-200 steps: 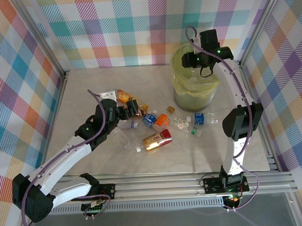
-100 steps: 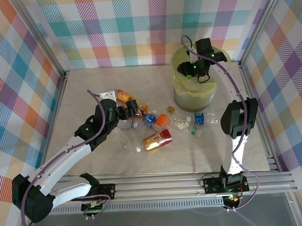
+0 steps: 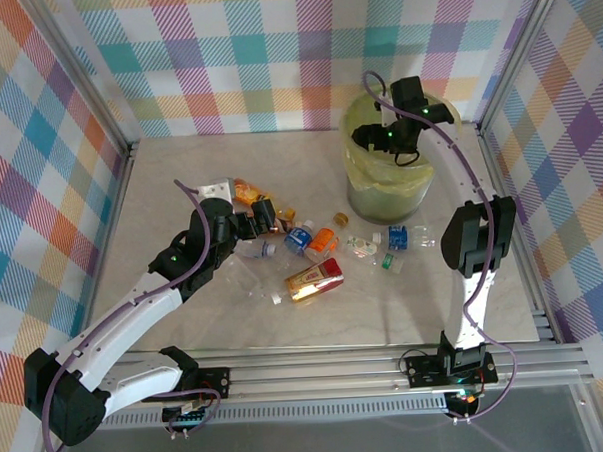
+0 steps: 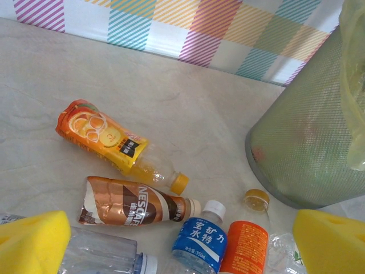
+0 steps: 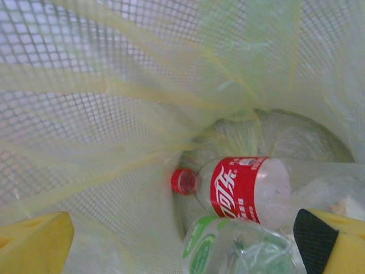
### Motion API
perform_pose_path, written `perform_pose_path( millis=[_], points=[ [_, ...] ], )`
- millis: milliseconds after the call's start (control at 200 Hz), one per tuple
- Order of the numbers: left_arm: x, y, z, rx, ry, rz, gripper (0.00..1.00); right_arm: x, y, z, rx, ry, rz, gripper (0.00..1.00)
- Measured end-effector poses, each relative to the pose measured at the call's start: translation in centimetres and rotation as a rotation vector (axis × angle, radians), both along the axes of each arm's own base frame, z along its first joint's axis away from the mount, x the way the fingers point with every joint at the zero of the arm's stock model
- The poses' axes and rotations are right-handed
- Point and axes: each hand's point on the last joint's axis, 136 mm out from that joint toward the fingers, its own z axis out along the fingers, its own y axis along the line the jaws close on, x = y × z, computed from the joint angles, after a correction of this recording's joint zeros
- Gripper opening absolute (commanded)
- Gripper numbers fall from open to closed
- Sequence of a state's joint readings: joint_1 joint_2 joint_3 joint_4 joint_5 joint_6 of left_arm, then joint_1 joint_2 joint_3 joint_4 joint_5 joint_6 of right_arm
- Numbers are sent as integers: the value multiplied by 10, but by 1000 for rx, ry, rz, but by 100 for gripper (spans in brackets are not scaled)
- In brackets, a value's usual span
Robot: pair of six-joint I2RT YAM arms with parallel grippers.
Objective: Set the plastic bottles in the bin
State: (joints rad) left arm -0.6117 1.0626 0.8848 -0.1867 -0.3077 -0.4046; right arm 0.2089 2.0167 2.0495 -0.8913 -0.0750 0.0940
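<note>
The bin [image 3: 390, 182], a mesh wastebasket with a yellow-green bag, stands at the back right. My right gripper [image 3: 375, 138] hangs open in its mouth. In the right wrist view its yellow pads [image 5: 34, 242] stand wide apart above a red-labelled cola bottle [image 5: 245, 188] and a green-labelled clear bottle [image 5: 228, 251] lying in the bag. My left gripper [image 3: 264, 216] is open over the heap of bottles: an orange juice bottle [image 4: 100, 134], a brown Nescafe bottle [image 4: 134, 208], a blue-labelled bottle [image 4: 199, 242], an orange-labelled bottle [image 4: 242, 245] and a clear bottle [image 4: 97, 251].
More bottles lie mid-table: a gold and red one [image 3: 314, 279], a blue-labelled one [image 3: 400, 237] and a small clear one [image 3: 362, 245]. The bin's mesh wall [image 4: 302, 142] stands right of the left gripper. Checked walls and metal posts enclose the table.
My right gripper has moved down into the bin's mouth. The left arm and the bottles on the table have not moved.
</note>
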Motion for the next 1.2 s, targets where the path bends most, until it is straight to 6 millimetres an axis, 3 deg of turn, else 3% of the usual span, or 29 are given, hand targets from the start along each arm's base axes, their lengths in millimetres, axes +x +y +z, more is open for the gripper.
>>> perform_pose_path(
  millis=[150,325,515,675,785,1200],
  points=[
    [0,0,-1,2,3,0,100,-6,-7,15,-16,-5,-32,100],
    [-1,1,-2,5,6,1,100,-16,-17,49,-23,-44,-84,100],
    [-2,5,-6,12,23,23,100,-42,-27,91,-14,-102,-128,100],
    [-6,20,-20,24,83,103,100,-77,-34,118,-15,-158,-158,100],
    [-13,40,-34,37,150,182,100,-105,-41,119,-38,-169,-181,100],
    [-20,130,-59,32,306,422,100,-188,-78,85,-36,-173,-334,100]
  ],
)
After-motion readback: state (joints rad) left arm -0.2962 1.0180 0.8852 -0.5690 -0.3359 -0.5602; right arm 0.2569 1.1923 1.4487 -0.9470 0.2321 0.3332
